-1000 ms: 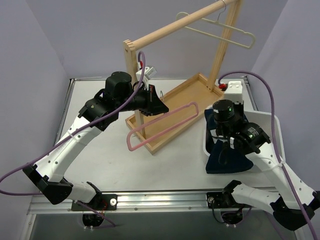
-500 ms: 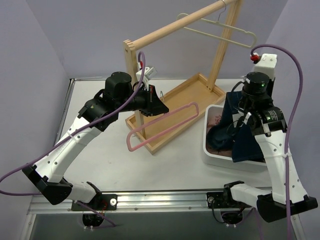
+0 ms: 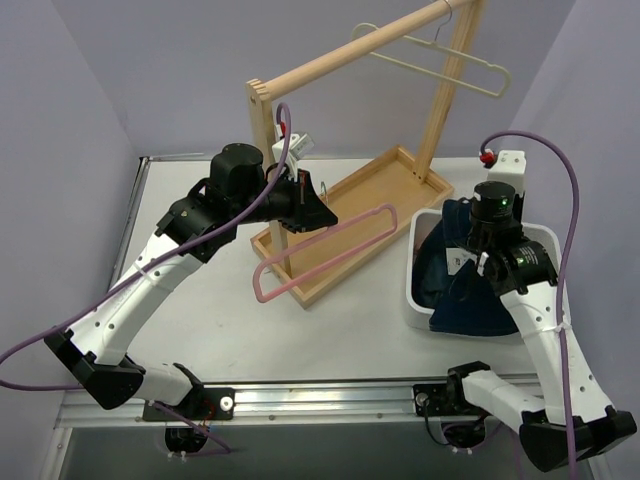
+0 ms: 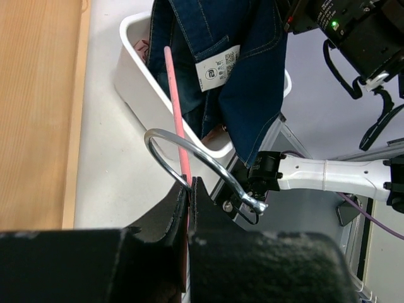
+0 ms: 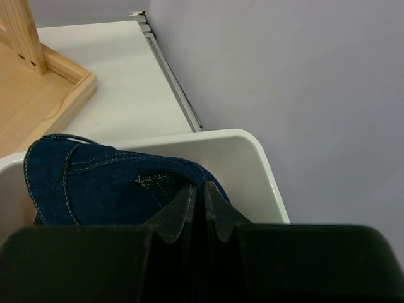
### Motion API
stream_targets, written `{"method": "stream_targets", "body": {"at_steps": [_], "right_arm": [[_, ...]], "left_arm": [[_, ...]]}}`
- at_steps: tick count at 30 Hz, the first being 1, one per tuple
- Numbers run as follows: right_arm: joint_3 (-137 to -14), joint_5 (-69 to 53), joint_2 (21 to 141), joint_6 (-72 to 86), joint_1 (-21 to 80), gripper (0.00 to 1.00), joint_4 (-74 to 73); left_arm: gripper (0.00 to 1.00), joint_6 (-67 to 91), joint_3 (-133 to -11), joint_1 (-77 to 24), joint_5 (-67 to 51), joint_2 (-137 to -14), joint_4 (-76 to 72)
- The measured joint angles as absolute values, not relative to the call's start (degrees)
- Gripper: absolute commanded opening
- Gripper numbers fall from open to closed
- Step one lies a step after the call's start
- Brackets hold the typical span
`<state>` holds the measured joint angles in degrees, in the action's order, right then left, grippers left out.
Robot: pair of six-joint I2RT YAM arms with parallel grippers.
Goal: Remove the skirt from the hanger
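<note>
The cream hanger [image 3: 440,62] hangs bare on the wooden rail, far from both grippers. Of the dusty-pink skirt only a scrap of pink fabric [image 4: 144,49] shows, inside the white bin [image 3: 414,296] under a dark blue denim garment [image 3: 470,300]. My right gripper [image 5: 197,189] is shut on the denim garment's [image 5: 107,177] edge over the bin's far side. My left gripper [image 3: 322,210] is shut on a pink hanger [image 3: 330,250] just below its metal hook [image 4: 189,148] and holds it over the wooden base.
The wooden rack has a base tray [image 3: 350,215], two posts and a sloping rail [image 3: 350,52] at table centre. The bin's rim [image 5: 252,164] stands near the table's right edge and the grey wall. The right arm's purple cable [image 3: 560,190] loops above the bin.
My right arm lifted the denim garment from the bin's front edge, swung it up and back, and still holds it up over the bin. The left arm and pink hanger have not moved.
</note>
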<state>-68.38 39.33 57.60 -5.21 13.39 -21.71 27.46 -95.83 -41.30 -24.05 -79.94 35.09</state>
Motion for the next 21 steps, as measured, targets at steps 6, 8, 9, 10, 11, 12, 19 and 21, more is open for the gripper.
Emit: {"method": "stream_targets", "body": {"at_steps": [6, 8, 9, 10, 11, 12, 19, 21], "right_arm": [[-76.0, 40.0, 63.7, -4.7, 11.2, 0.00, -22.7], [-80.6, 39.9, 66.9, -4.6, 10.6, 0.00, -22.7], [-82.7, 39.9, 68.3, -4.6, 10.3, 0.00, -22.8], [-85.4, 39.6, 70.0, -4.5, 9.6, 0.00, -23.0], [-87.5, 39.4, 71.6, -4.5, 8.8, 0.00, -23.2], [-89.7, 39.2, 73.2, -4.5, 7.8, 0.00, -23.4], [-96.1, 36.9, 80.7, -4.2, 3.6, 0.00, -24.7], [-92.9, 35.6, 79.4, -3.4, 3.6, 0.00, -24.7]], "left_arm": [[0.02, 28.0, -95.8, -41.5, -24.0, -79.9, 34.9], [0.02, 28.1, -95.7, -41.5, -24.0, -79.9, 34.7], [0.02, 28.1, -95.5, -41.6, -24.0, -79.9, 34.5], [0.02, 28.1, -95.4, -41.6, -23.9, -79.9, 34.5], [0.02, 28.1, -95.3, -41.6, -23.9, -79.9, 34.5], [0.02, 28.1, -95.1, -41.6, -23.9, -79.9, 34.5], [0.02, 28.0, -94.5, -41.7, -23.9, -79.4, 34.4], [0.02, 28.1, -93.9, -41.8, -23.8, -79.0, 34.5]]}}
